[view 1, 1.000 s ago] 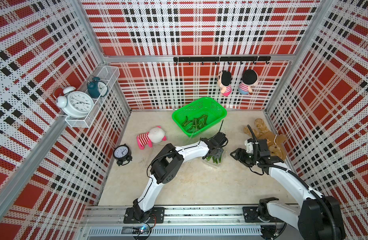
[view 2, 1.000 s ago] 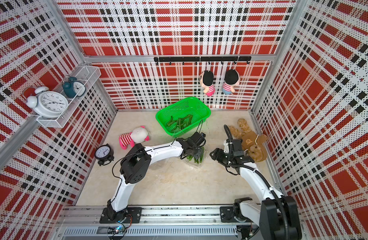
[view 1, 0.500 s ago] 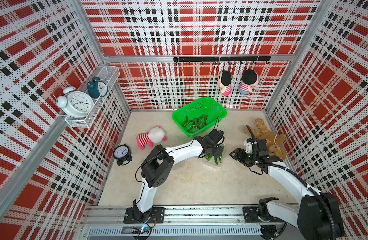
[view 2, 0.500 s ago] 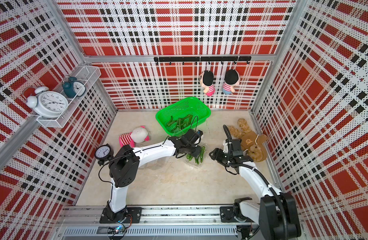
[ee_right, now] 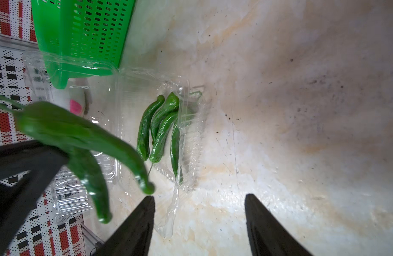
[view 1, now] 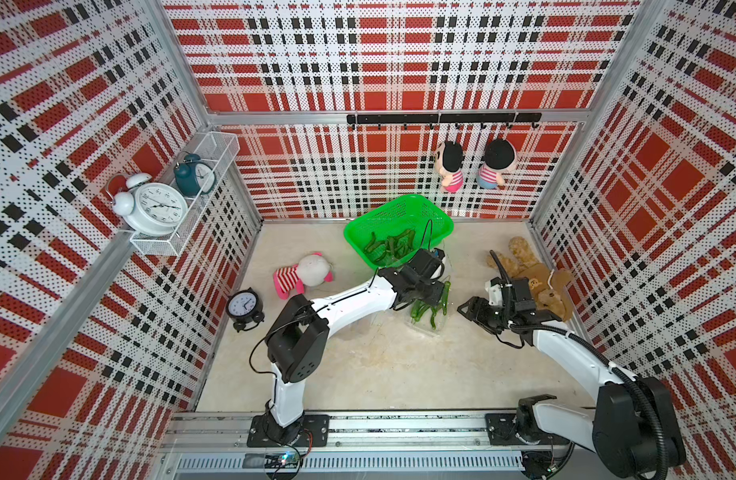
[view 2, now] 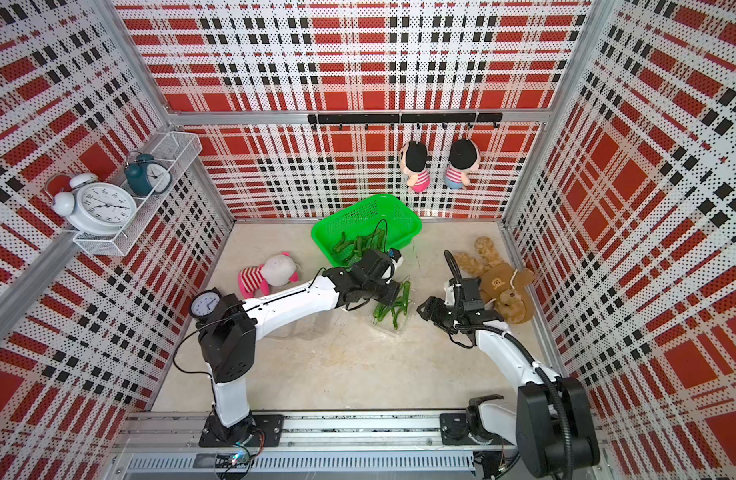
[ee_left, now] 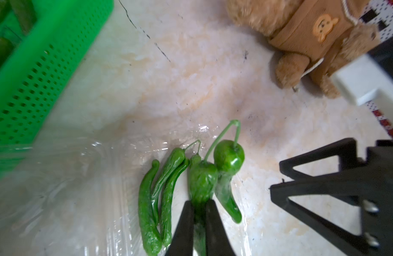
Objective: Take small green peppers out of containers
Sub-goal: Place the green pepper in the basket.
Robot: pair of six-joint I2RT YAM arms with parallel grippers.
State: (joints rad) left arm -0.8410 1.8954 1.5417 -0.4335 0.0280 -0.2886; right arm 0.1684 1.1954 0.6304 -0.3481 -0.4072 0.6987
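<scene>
Pinching small green peppers [ee_left: 202, 184] above the container [ee_right: 191, 124] with my left gripper [ee_left: 200, 202], I hold the right gripper [ee_right: 199, 196] part open beside it.

L gripper [ee_left: 200, 202] has shut on two slender glossy dark green peppers [ee_right: 80, 135] & lifted them off the clear thin plastic clamshell box [ee_right: 129, 99]; L arm elbow [view 1: 297, 332] swung out twd small round black alarm clock [view 1: 243, 305]
</scene>
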